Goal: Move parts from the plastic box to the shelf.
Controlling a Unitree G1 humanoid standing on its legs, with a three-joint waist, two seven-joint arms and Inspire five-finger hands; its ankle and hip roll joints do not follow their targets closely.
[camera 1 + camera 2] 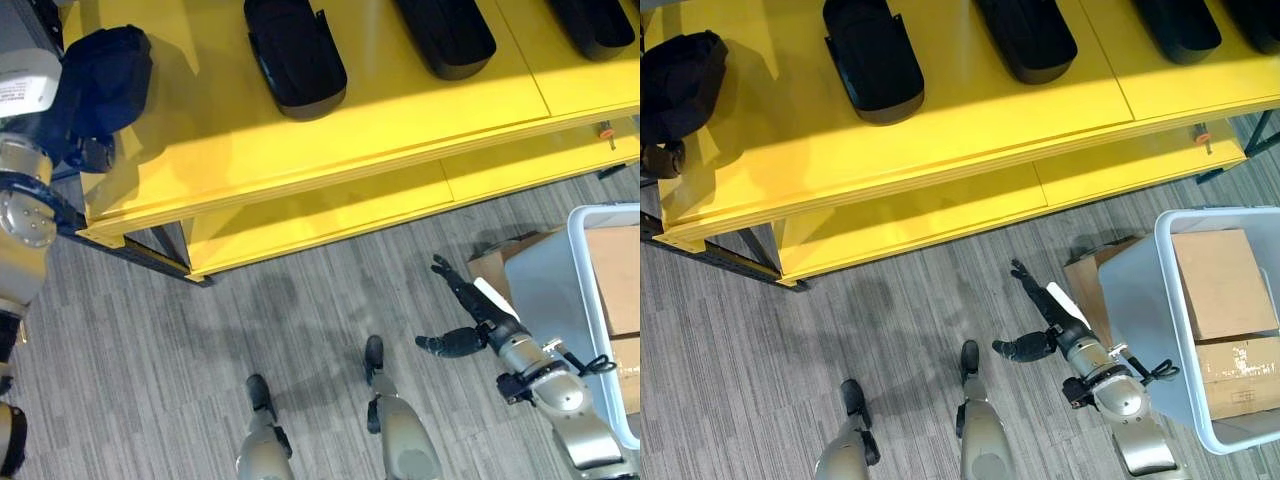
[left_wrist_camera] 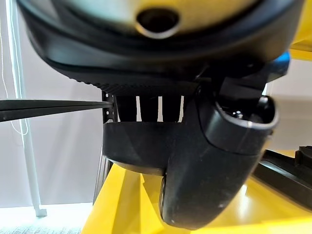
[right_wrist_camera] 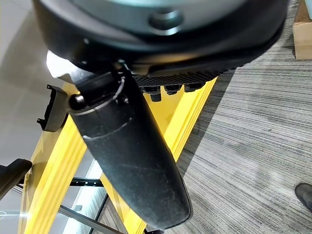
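Observation:
The yellow shelf [image 1: 400,110] runs across the top of the eye views. Four black tray-shaped parts [image 1: 295,55] [image 1: 445,35] [image 1: 595,25] lie on its top board. At the shelf's left end my left hand [image 2: 209,170] is shut on another black part [image 1: 105,65], thumb on its outer wall and fingers over its rim. The pale plastic box [image 1: 1160,225] stands on the floor at the right, with cardboard boxes [image 1: 1220,280] inside. My right hand [image 1: 485,320] hangs open over the floor beside the box, holding nothing.
A lower yellow board [image 1: 330,215] sits under the top one. A cardboard piece [image 1: 495,262] lies on the floor against the plastic box's left side. Grey striped carpet [image 1: 300,330] lies between shelf and box. A small orange item [image 1: 604,130] sits at the shelf's right front edge.

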